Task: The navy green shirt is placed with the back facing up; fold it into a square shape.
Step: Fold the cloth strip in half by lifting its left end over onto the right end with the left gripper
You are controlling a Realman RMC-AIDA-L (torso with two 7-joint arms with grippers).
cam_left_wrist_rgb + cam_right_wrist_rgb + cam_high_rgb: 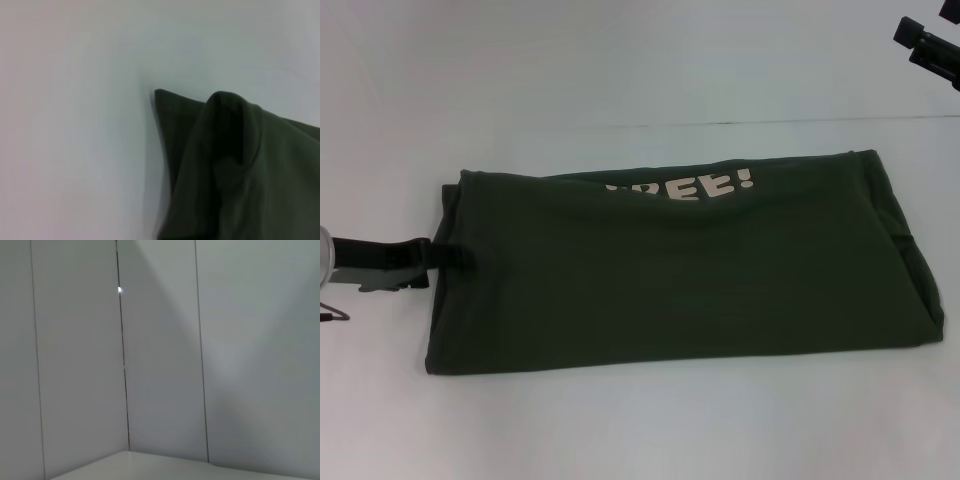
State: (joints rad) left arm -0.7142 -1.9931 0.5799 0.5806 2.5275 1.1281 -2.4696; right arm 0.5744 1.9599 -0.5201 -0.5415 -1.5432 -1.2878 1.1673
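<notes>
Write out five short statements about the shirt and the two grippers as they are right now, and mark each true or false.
1. The navy green shirt lies folded into a long band on the white table. True.
2. Cream lettering shows along the shirt's far edge. True.
3. The left gripper hangs high above the table, far from the shirt. False: it is low at the shirt's left end, touching the cloth.
4. The right gripper grips the shirt's right end. False: it is up at the far right corner, away from the shirt.
5. The shirt is already a square. False: it is much wider than deep.

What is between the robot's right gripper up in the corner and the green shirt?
Only bare white table, seen in the head view, separates the right gripper from the navy green shirt.
</notes>
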